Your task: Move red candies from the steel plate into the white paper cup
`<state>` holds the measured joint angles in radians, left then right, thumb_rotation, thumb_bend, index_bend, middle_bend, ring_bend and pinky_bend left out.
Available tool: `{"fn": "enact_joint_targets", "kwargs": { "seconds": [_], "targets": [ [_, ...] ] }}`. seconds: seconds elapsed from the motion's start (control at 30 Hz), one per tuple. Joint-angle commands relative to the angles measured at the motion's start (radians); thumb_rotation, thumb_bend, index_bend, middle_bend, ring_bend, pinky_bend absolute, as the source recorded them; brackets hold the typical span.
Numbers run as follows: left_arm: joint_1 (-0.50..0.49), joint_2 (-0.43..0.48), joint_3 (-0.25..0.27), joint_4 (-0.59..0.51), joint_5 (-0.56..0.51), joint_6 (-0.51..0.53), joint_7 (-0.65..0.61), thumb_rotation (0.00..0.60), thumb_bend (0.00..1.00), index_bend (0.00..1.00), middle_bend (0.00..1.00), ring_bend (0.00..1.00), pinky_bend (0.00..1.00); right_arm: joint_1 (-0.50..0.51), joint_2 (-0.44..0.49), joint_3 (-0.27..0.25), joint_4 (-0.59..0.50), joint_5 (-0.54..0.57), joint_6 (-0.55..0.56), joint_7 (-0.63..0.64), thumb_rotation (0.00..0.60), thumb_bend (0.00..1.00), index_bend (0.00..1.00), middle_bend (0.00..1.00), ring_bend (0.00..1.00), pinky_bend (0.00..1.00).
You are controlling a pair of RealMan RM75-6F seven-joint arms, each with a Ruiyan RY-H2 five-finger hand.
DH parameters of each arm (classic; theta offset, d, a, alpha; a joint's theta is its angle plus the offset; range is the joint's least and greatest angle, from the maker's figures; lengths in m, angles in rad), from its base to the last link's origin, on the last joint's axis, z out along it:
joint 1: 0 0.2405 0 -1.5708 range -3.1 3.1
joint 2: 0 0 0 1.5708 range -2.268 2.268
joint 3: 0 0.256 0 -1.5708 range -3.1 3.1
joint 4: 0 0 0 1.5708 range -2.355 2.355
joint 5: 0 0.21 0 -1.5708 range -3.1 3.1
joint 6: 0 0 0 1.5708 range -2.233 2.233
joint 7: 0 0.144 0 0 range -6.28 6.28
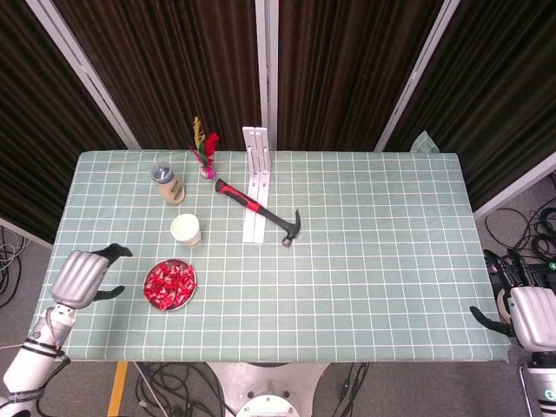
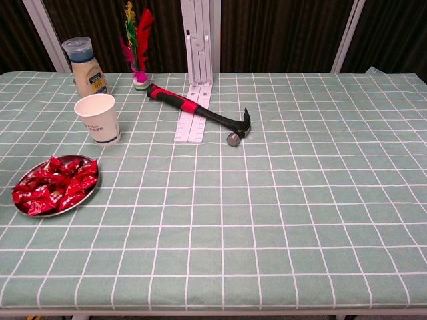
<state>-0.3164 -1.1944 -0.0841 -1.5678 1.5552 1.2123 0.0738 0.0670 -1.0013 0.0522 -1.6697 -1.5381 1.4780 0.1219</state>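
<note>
Left hand [image 1: 80, 276]: over the table's left edge, just left of the steel plate, holding nothing; dark fingers spread toward the plate, apart from it
Right hand [image 1: 527, 311]: off the table's right edge, near the front corner, holding nothing; fingers look apart, though small in the head view
Red candies [image 2: 55, 185]: heaped in the steel plate [image 2: 90, 194], front-left on the checked green tablecloth [image 2: 280, 213]
White paper cup [image 2: 99, 119]: upright, mouth open, just behind the plate and apart from it
Bottle [image 2: 85, 66]: upright behind the cup
Feather shuttlecock [image 2: 138, 40]: beside the bottle, at the back
Hammer [image 2: 200, 113]: red-and-black handle lying aslant across the white slatted bracket [image 2: 195, 110]
</note>
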Motion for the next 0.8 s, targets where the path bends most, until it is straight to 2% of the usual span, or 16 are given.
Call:
{"fn": "enact_joint_targets", "kwargs": {
  "seconds": [0.03,0.17,0.3,0.8],
  "targets": [
    [-0.07,-0.048,-0.005,0.014,-0.014,-0.098,0.046,0.6,0.12,0.38,0.44,0.67,1.0,-0.001,0.003,-0.001,0.001,0.003,-0.002,0.002,0.6,0.11,0.09,0.19,0.02,0.17],
    [-0.117,-0.099,-0.003,0.021,-0.069,-0.186,0.128,0.6,0.12,0.38,0.44,0.67,1.0,-0.001,0.008,-0.002,0.002,0.005,-0.004,0.005,0.6,0.11,0.1,0.19,0.02,0.19],
    [-0.143,-0.156,-0.007,0.041,-0.14,-0.233,0.199,0.6,0.12,0.37,0.44,0.66,1.0,0.0,0.013,-0.001,0.003,0.009,-0.007,0.007,0.6,0.11,0.09,0.19,0.02,0.19],
    [-0.179,-0.247,-0.008,0.052,-0.378,-0.282,0.371,0.6,0.11,0.37,0.44,0.67,1.0,0.001,0.013,-0.003,0.012,0.021,-0.019,0.02,0.6,0.11,0.09,0.19,0.02,0.21]
  ]
}}
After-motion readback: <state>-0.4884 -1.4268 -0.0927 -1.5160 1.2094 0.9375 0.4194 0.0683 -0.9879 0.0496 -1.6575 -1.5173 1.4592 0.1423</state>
